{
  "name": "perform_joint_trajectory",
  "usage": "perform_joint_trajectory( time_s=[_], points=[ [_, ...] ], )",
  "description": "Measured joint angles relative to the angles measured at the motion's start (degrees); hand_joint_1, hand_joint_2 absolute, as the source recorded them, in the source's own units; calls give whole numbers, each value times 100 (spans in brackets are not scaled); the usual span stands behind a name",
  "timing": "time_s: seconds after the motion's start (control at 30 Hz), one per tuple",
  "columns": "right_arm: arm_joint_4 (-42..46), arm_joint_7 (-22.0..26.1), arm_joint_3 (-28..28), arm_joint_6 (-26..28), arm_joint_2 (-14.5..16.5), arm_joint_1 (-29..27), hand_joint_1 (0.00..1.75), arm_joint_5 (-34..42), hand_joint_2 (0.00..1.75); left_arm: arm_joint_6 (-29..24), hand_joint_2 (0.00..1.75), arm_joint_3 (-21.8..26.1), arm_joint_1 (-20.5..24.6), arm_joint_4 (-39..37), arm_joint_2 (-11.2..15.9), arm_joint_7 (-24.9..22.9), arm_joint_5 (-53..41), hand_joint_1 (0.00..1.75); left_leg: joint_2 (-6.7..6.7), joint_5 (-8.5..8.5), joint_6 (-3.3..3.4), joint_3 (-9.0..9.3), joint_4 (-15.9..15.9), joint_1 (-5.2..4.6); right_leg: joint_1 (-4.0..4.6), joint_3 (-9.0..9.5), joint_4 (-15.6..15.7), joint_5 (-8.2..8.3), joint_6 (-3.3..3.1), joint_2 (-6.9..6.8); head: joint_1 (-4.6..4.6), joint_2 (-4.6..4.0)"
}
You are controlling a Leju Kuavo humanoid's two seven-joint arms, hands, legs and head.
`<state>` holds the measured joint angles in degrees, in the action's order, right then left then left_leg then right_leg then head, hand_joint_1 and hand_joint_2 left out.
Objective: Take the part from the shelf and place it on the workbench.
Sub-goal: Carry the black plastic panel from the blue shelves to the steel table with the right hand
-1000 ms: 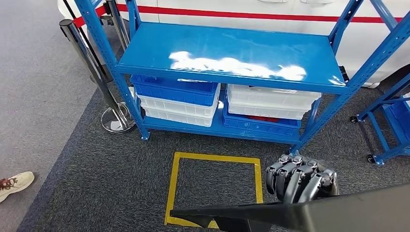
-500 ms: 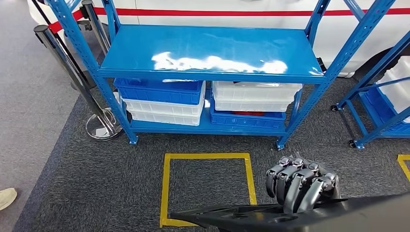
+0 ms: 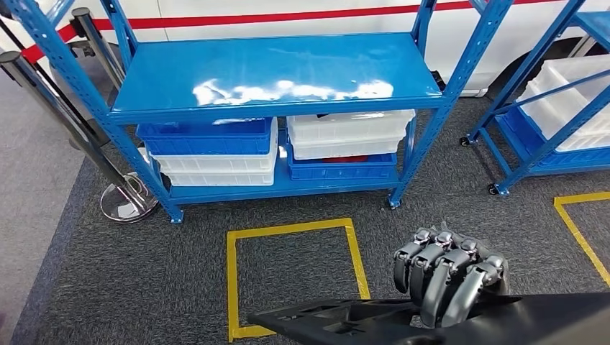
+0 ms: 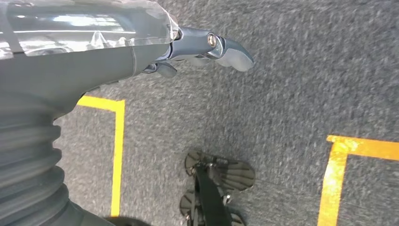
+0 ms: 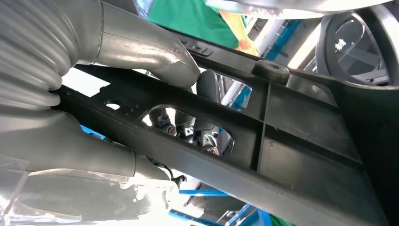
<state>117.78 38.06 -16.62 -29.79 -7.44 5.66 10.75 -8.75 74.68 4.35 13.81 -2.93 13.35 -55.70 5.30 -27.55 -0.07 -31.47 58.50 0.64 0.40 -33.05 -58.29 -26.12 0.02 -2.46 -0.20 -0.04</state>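
The right robot hand (image 3: 449, 277) sits at the lower right of the head view, its fingers curled tight over the edge of the part (image 3: 374, 325), a long black moulded piece that runs along the bottom of the frame. In the right wrist view the thumb (image 5: 155, 54) presses one face of the part (image 5: 282, 141) while the dark fingers show through its cut-out, so the part is off the shelf (image 3: 273, 68) and carried in that hand. The left robot hand (image 4: 207, 49) hangs over the carpet (image 4: 291, 75), its fingers open.

The grip looks to be near one end, so the long free end could sag, twist in the fingers or slip out during walking. That end points toward the lower left and could also catch a shelf post or the stanchion (image 3: 43, 108) if the robot turns close by. No tabletop appears yet.

Counts: one part; two blue racks, one in the upper middle, one at the upper right; six bins under the near shelf, two blue and four white; one full yellow floor square (image 3: 288, 228) and a corner of another at the right edge.
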Motion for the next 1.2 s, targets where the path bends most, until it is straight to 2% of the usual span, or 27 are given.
perform_joint_trajectory(
  time_s=[0.07, 0.1, 0.17, 0.2, 0.23, 0.27, 0.3, 0.37, 0.43, 0.47, 0.5, 0.53, 0.6, 0.63, 0.67, 0.7, 0.73, 0.77, 0.8, 0.83, 0.87, 0.93, 0.97, 1.03, 1.1, 1.17, 1.2],
  points=[
    [-58, -52, -86, 57, -2, 123, 157, 107, 175, -73, 175, 51, 14, 0, -26, -51, 32, 0, -161, -124, -59, -43, 139, 7, -40, 16, 75, 54, -55, 96, -4, 0],
    [-96, -60, -134, 82, -3, 185, 157, 165, 175, -99, 175, 74, 10, 0, -34, -73, 39, 0, -289, -271, -80, -140, 362, 12, -60, 23, 102, 80, -82, 141, -9, 0],
    [-190, -48, -217, 98, -6, 255, 157, 276, 175, -130, 175, 103, -18, 0, -43, -108, 39, 0, -453, -641, -91, -468, 1077, 14, -50, -3, 101, 97, -113, 245, -16, 0],
    [-240, -31, -246, 91, -7, 258, 157, 316, 175, -134, 175, 110, -37, 0, -46, -115, 34, 0, -473, -757, -91, -626, 1405, 14, -48, -15, 92, 102, -121, 304, -16, 0],
    [-287, 0, -267, 82, -8, 255, 157, 346, 175, -132, 175, 113, -53, 0, -49, -116, 22, 0, -483, -773, -91, -716, 1585, 14, -48, -24, 80, 102, -122, 365, -16, 0],
    [-329, 36, -281, 75, -9, 256, 157, 368, 175, -127, 175, 114, -64, 0, -52, -111, 7, 0, -489, -676, -90, -706, 1553, 16, -53, -29, 63, 100, -119, 428, -17, 0],
    [-364, 82, -290, 66, -10, 259, 157, 383, 175, -122, 175, 114, -71, 0, -56, -97, -11, 0, -513, -474, -90, -587, 1287, 24, -61, -31, 36, 92, -107, 497, -17, 0],
    [-411, 144, -298, 40, -10, 266, 157, 402, 175, -116, 175, 114, -78, 0, -60, -61, -54, 0, -756, -120, -93, -251, 528, 64, -68, -68, -53, 59, -56, 630, -15, 0],
    [-439, 161, -306, 12, -10, 271, 157, 403, 175, -116, 175, 112, -89, 0, -61, -33, -85, 0, -974, -31, -73, -97, 156, 88, -74, -152, -128, 51, 15, 758, -8, 0],
    [-447, 160, -309, 5, -10, 271, 157, 402, 175, -116, 175, 112, -93, 0, -61, -26, -89, 0, -980, -46, -51, -96, 144, 78, -81, -191, -141, 64, 51, 822, -7, 0],
    [-451, 160, -312, 3, -10, 265, 157, 402, 175, -119, 175, 112, -97, -1, -63, -17, -99, 0, -913, -34, -14, -99, 149, 75, -95, -215, -133, 81, 85, 880, -7, 0],
    [-449, 160, -310, 7, -10, 251, 157, 403, 175, -121, 175, 111, -96, -1, -62, -3, -110, 0, -845, -19, 22, -92, 128, 72, -97, -234, -154, 70, 115, 839, -2, 0],
    [-427, 161, -295, 24, -10, 218, 157, 404, 175, -123, 175, 104, -94, -1, -54, 31, -159, 0, -704, 10, 94, -77, 84, 80, -88, -372, -444, -106, 170, 577, 26, 0],
    [-404, 162, -275, 33, -9, 186, 157, 406, 175, -123, 175, 97, -97, 0, -38, 45, -187, 0, -635, 14, 116, -73, 75, 72, -87, -514, -752, -273, 193, 407, 41, 0],
    [-374, 162, -249, 40, -8, 147, 157, 412, 175, -123, 175, 90, -106, 0, -21, 52, -218, 0, -565, 12, 130, -75, 73, 62, -95, -696, -1124, -448, 213, 320, 49, 0],
    [-342, 163, -217, 37, -5, 95, 157, 428, 175, -123, 175, 84, -114, 0, 5, 52, -244, 0, -492, 8, 135, -77, 73, 53, -106, -865, -1464, -576, 226, 288, 49, 0],
    [-313, 163, -183, 21, -3, 43, 157, 460, 175, -122, 175, 79, -119, 0, 31, 51, -261, 0, -418, 3, 139, -77, 74, 47, -112, -963, -1657, -612, 229, 277, 49, 0],
    [-291, 163, -144, -6, 1, 4, 157, 508, 175, -119, 175, 75, -118, 0, 54, 51, -279, 0, -347, -3, 140, -74, 73, 41, -114, -961, -1652, -550, 222, 268, 49, 0],
    [-275, 163, -97, -48, 4, -19, 157, 576, 175, -114, 175, 70, -113, 0, 74, 50, -296, 0, -281, -9, 140, -67, 73, 34, -108, -845, -1435, -402, 201, 248, 49, 0],
    [-263, 163, -43, -95, 8, -29, 157, 653, 175, -110, 175, 62, -107, 0, 88, 50, -314, 0, -224, -16, 138, -55, 72, 27, -89, -641, -1062, -216, 158, 181, 49, 0],
    [-250, 163, 19, -137, 14, -27, 157, 725, 175, -108, 175, 50, -102, 0, 97, 50, -337, 0, -173, -26, 129, -42, 70, 15, -53, -424, -661, -84, 106, 56, 49, 0],
    [-228, 164, 136, -198, 35, -24, 157, 826, 175, -107, 175, 26, -100, 0, 114, 48, -375, 0, -75, -47, 90, -20, 64, -6, 27, -160, -154, 36, 0, -127, 48, 0],
    [-222, 164, 182, -214, 45, -30, 157, 849, 175, -103, 175, 13, -99, 0, 123, 46, -387, 0, -19, -57, 63, -7, 55, -13, 54, -139, -86, 24, -32, -141, 48, 0],
    [-217, 164, 254, -231, 58, -57, 157, 868, 175, -88, 175, -17, -84, 0, 145, 48, -411, 0, 55, -80, 6, 33, 42, -17, 39, -127, -30, 61, -84, -19, 47, -1],
    [-202, 169, 321, -243, 78, -67, 157, 885, 175, -53, 175, -50, -77, 0, 167, 60, -440, 0, -118, -241, -40, -21, 245, -10, -13, -74, 66, 117, -140, 92, 40, -1],
    [-198, 173, 381, -285, 113, -78, 157, 918, 175, -13, 175, -66, -96, 0, 184, 77, -468, 0, -389, -591, -64, -305, 883, 1, -36, -51, 106, 146, -175, 204, 32, 0],
    [-210, 173, 414, -331, 127, -90, 157, 938, 175, 0, 175, -70, -110, 0, 188, 84, -481, 0, -453, -748, -74, -489, 1258, 4, -36, -56, 102, 151, -184, 269, 28, 0]
  ],
)
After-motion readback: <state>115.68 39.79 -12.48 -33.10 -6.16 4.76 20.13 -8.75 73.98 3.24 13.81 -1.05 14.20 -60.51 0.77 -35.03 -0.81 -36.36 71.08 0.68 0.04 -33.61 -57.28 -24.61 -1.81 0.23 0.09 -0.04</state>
